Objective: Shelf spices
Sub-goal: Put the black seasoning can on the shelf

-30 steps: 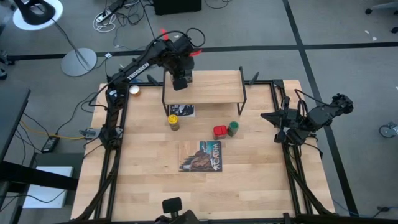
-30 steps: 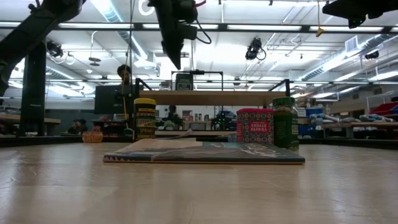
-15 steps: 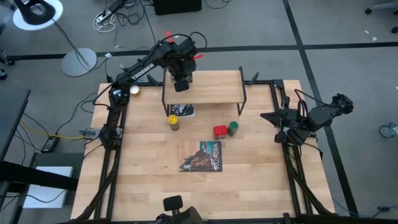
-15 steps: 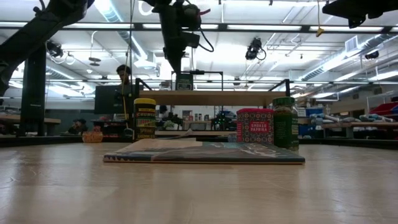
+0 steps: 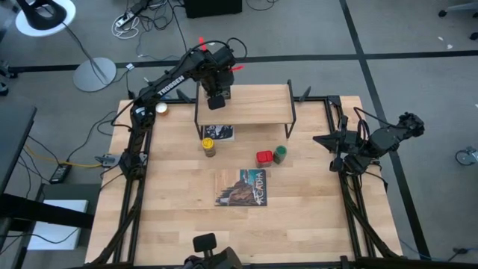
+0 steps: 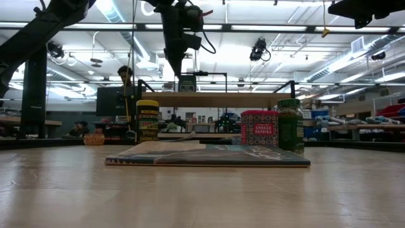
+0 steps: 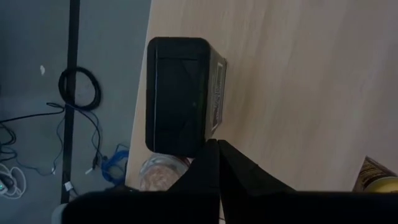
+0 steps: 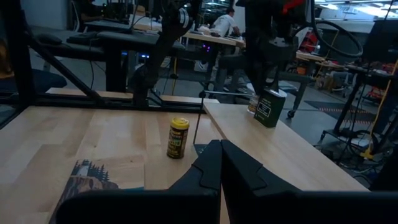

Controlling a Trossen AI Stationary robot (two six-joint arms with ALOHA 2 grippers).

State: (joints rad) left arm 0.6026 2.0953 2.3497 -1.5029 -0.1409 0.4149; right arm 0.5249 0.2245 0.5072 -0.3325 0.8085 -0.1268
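The black tin (image 7: pixel 179 102) stands on the shelf (image 5: pixel 258 104) near its left far corner, also in the low view (image 6: pixel 186 83). My left gripper (image 6: pixel 173 67) is shut and hangs just above the tin, a little to one side of it (image 7: pixel 214 146). The tiny clear jar (image 5: pixel 160 108) sits on the table left of the shelf. In front of the shelf, the yellow-capped jar (image 5: pixel 209 146), red tin (image 5: pixel 264 158) and green-capped jar (image 5: pixel 279 154) stand on the table. My right gripper (image 8: pixel 217 149) waits, shut, at the table's right edge.
A picture-covered book (image 5: pixel 243 187) lies flat on the table near the middle. Another flat printed item (image 5: pixel 219 133) lies under the shelf's left end. The shelf's black legs (image 5: pixel 290 123) stand at its corners. People sit in the room beyond the table.
My left gripper has kept over the black tin. It dipped toward the tin's top, then drew slightly up and toward the table's left. The tin has stayed in place on the shelf.
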